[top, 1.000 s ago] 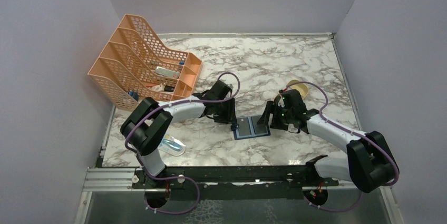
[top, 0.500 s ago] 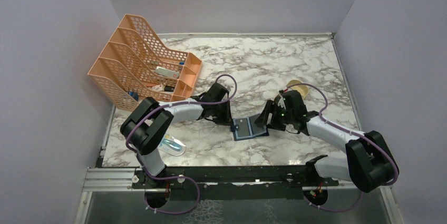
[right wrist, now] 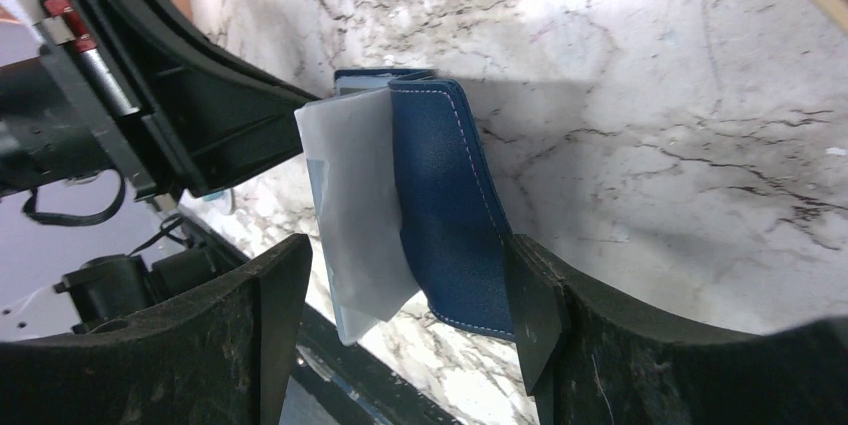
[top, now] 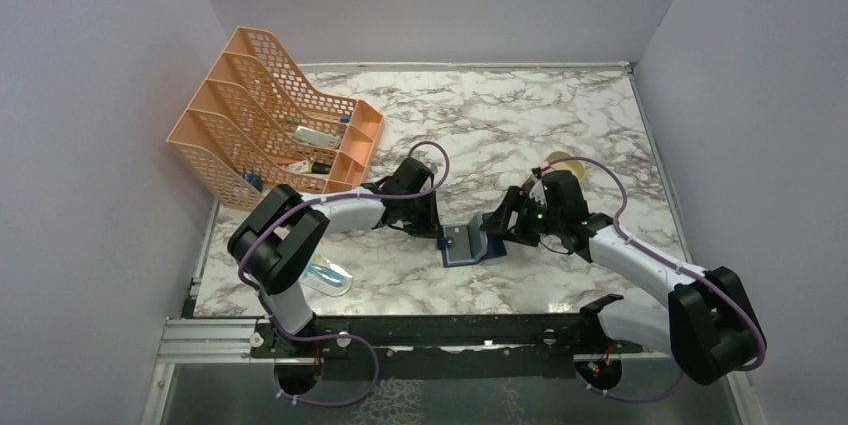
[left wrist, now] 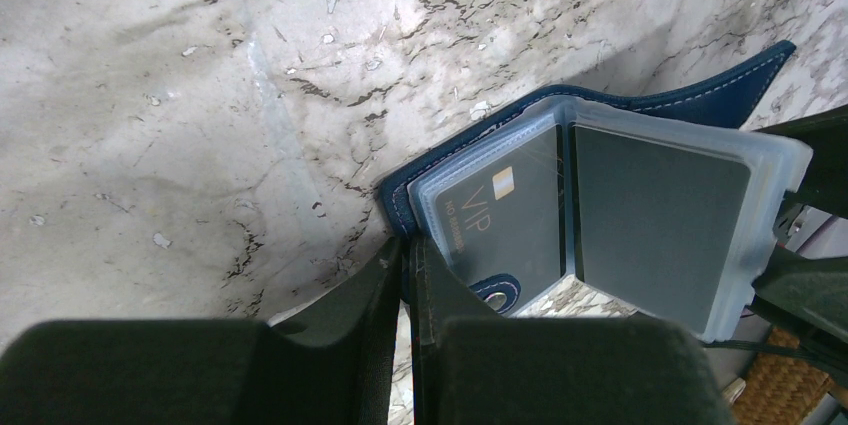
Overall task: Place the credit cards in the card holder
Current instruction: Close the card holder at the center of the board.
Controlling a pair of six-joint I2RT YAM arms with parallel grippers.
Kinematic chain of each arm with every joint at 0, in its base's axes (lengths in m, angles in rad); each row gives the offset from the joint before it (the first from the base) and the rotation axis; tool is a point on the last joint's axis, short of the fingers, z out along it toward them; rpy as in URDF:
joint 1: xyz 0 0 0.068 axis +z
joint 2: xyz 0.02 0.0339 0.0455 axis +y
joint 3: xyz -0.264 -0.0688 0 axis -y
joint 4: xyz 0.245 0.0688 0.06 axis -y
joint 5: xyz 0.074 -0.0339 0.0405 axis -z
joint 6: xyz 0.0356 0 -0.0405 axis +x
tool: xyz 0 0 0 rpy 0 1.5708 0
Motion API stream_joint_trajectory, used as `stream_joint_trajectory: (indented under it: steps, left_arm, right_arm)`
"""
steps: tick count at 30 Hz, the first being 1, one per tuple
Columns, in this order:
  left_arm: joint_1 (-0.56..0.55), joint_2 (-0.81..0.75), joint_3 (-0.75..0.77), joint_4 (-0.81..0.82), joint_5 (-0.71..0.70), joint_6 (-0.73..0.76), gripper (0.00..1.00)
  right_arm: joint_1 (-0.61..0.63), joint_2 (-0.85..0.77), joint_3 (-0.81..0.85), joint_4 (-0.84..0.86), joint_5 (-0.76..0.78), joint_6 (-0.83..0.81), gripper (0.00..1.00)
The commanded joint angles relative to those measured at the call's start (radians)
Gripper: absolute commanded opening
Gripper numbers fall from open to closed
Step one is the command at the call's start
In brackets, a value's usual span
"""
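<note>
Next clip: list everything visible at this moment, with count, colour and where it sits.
card holder: one, navy blue, table centre, open, right half standing up
credit cards: two seen, dark grey, in the card holder's clear sleeves
file rack: one, orange mesh, far left of table, small items inside
tray: one, tan, behind right arm, mostly hidden
packet: one, blue-patterned, near left, beside left arm's base
table: one, white marble with grey veins
left gripper: one, black, shut on card holder's left edge
right gripper: one, black, open, straddling the raised half
</note>
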Motion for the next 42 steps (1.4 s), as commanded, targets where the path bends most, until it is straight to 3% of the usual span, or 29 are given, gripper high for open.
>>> stream_joint_trajectory:
  steps: [1, 10, 15, 24, 42]
  left_arm:
    - [-0.019, 0.027, -0.031, 0.025, 0.034, -0.015, 0.11]
    - [-0.019, 0.048, -0.024, 0.073, 0.065, -0.051, 0.14]
    - [-0.019, 0.034, -0.005, 0.072, 0.081, -0.059, 0.18]
    - [-0.020, -0.031, 0.012, 0.019, 0.140, -0.027, 0.28]
    - [-0.022, -0.016, 0.061, 0.149, 0.271, -0.093, 0.32]
  right_arm:
    - [0.008, -0.029, 0.007, 0.072, -0.134, 0.051, 0.70]
    - [0.008, -0.053, -0.068, 0.239, -0.263, 0.155, 0.67]
    - [0.008, -0.017, -0.084, 0.264, -0.246, 0.160, 0.65]
    - [0.018, 0.079, 0.061, 0.005, -0.119, -0.023, 0.64]
    - [0.117, 0.140, 0.199, -0.153, 0.001, -0.156, 0.60]
